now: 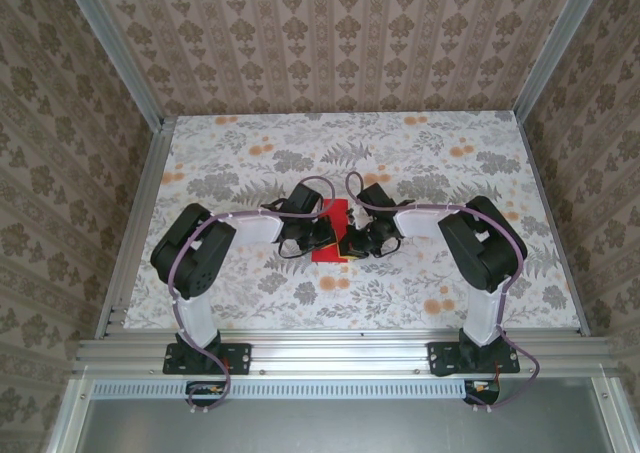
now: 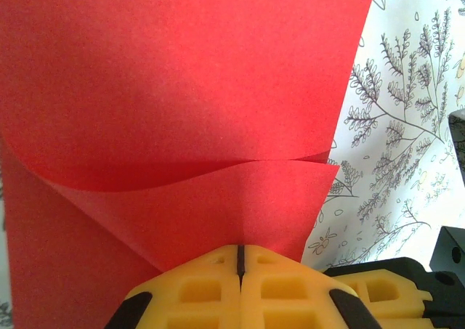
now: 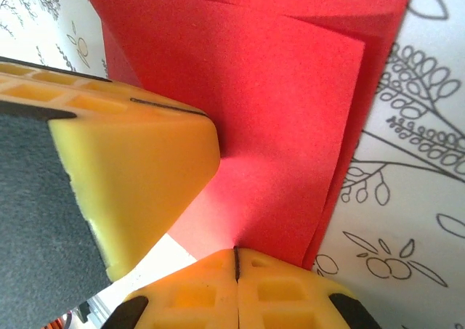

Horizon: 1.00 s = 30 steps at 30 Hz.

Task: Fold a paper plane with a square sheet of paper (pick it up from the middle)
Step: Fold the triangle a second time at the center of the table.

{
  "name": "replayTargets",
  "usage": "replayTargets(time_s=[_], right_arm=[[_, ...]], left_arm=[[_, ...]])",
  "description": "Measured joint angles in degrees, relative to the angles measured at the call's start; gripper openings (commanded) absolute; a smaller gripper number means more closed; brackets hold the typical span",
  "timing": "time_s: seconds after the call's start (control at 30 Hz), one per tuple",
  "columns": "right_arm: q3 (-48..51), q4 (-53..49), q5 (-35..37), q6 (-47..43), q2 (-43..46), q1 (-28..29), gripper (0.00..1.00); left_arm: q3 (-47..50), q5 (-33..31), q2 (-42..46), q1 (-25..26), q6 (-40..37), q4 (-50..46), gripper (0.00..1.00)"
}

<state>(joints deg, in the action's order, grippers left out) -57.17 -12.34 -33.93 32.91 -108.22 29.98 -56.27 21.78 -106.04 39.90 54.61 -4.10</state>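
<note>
The square sheet of paper (image 1: 336,215), bright red, lies folded in layers on the floral table between both grippers. It is a layered rectangle, not a pointed paper plane. In the left wrist view a curved flap (image 2: 218,205) overlaps the larger red layer (image 2: 174,75). My left gripper (image 2: 238,248) is shut, and its yellow tips press onto that flap. My right gripper (image 3: 236,250) is also shut, tips resting on the near edge of the stacked red layers (image 3: 290,126). From above, the left gripper (image 1: 320,235) and right gripper (image 1: 352,241) meet over the paper's lower half.
A yellow finger of the left gripper (image 3: 138,176) sits close beside the right gripper's tips. The floral table cover (image 1: 420,153) stretches free around the paper. Patterned walls and aluminium rails (image 1: 340,348) border the table.
</note>
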Motion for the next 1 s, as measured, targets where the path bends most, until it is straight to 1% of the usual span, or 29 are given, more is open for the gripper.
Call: replayTargets(time_s=[0.2, 0.5, 0.67, 0.8, 0.87, 1.0], right_arm=[[0.3, 0.1, -0.2, -1.4, 0.0, -0.1, 0.07], [1.0, 1.0, -0.3, -2.5, 0.3, -0.1, 0.07], [1.7, 1.8, -0.4, -2.7, 0.6, -0.2, 0.07], [1.8, 1.9, -0.4, -2.7, 0.7, -0.2, 0.07], [1.8, 1.9, -0.4, -2.7, 0.8, -0.2, 0.07], [2.2, 0.0, -0.9, -2.7, 1.4, -0.2, 0.07]], left_arm=[[0.0, 0.8, 0.0, -1.1, -0.7, -0.1, 0.06], [0.0, 2.5, -0.3, -6.0, -3.6, -0.1, 0.06], [0.0, 5.1, -0.9, -8.3, -5.9, 0.4, 0.06], [-0.2, 6.6, -1.3, -11.1, -8.9, 0.4, 0.06], [-0.9, 6.5, -1.4, -12.8, -10.6, -0.5, 0.07], [-1.9, 3.9, -1.1, -15.0, -13.3, -1.3, 0.08]])
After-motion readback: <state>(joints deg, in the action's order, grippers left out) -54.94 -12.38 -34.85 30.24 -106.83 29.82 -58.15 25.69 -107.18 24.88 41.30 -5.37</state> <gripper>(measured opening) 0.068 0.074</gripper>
